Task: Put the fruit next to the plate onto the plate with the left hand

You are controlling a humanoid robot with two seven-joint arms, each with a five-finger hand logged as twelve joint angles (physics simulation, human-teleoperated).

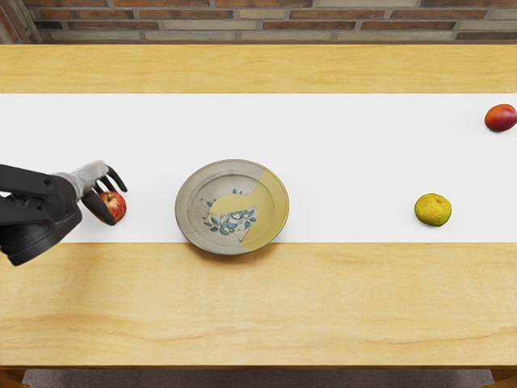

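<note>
L hand [90, 191] comes in from the pic's left edge w/ its dark forearm. The fingers [115, 179] are spread and arch over the top of the apple [116, 208], and the thumb crosses the apple's 9 o'clock side. It cups the fruit w/o a closed grip, as far as this view shows. Can't tell if any pad touches.

Apple is the task's fruit. It sits on the white runner [339, 145] just at 3 o'clock from the palm and near the plate [187, 192], on the plate's 9 o'clock side but apart from it. It's round, so no real long axis and the approach angle matters little.

From the apple the plate lies straight at 3 o'clock, so the carry looks like a short move in that direction once the fingers close and lift. R arm isn't in view, so L is the only hand near.

Plate is shallow, grey and yellow w/ a blue flower motif, nothing on it.

Two other fruits are well apart from the plate:
- a yellow-green citrus [433, 209] at its 3 o'clock
- a red fruit [500, 118] at approx 2 o'clock, by the pic's right edge

Neither counts as next to the plate.

The runner lies along a light wood table [258, 299], w/ a brick wall [242, 20] at 12 o'clock.

Risk, by my read: a round apple may roll toward the plate if nudged before the grip closes.
</note>
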